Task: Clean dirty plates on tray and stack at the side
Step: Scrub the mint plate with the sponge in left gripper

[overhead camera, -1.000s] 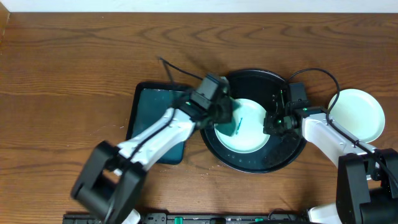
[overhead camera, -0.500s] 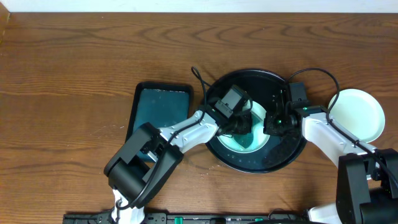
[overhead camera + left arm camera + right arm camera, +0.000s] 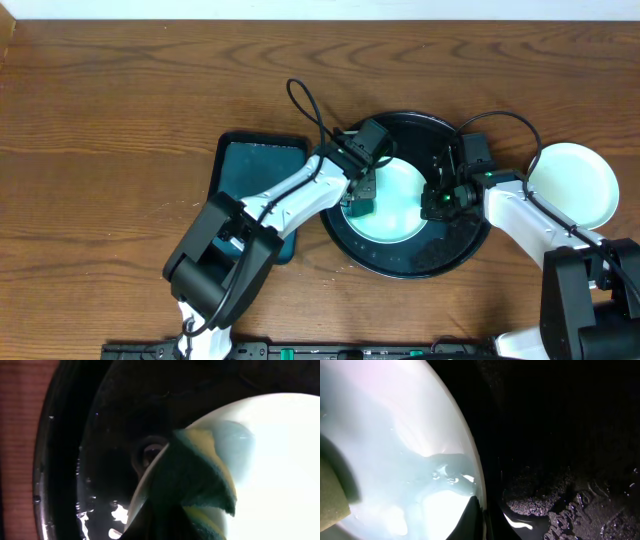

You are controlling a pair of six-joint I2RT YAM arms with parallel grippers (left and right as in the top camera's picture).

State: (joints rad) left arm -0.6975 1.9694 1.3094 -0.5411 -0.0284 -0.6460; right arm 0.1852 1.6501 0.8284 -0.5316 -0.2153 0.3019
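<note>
A pale mint plate (image 3: 398,200) lies in the round black tray (image 3: 400,255). My left gripper (image 3: 362,196) is shut on a green and yellow sponge (image 3: 197,477) and presses it on the plate's left part. My right gripper (image 3: 437,200) is shut on the plate's right rim (image 3: 475,495), one finger over the edge. The plate (image 3: 385,450) is wet, with a watery film on it. One more plate lies on the table at the right, a pale one.
A dark teal rectangular tray (image 3: 255,178) lies left of the black tray. The black tray's floor (image 3: 570,495) is wet with foam. The left arm's cable loops above the tray.
My left gripper slid the sponge from the plate's middle back to its left side. My right gripper has kept its hold on the rim.
</note>
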